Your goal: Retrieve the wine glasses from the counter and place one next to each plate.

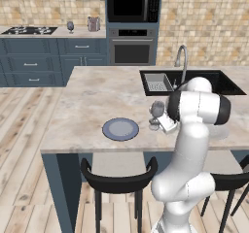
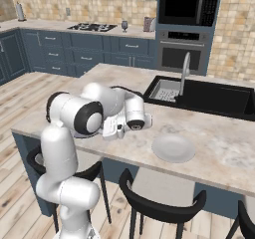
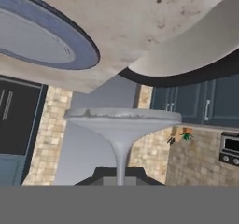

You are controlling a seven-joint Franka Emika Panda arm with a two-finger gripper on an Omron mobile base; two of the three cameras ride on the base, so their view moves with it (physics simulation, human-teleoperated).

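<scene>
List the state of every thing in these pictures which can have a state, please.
gripper: jaws shut on the stem of the grey wine glass.
grey wine glass: upright, held between the two plates.
small glass: upright on the far counter, not yet fetched.
blue-grey plate: flat on the island, nothing on it.
pale plate: flat on the island, nothing on it.
oven: door closed.

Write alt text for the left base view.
A white robot arm's tool holds a clear wine glass over a marbled island top, right of a blue-grey plate. Behind, a second glass stands on the far counter.
</scene>
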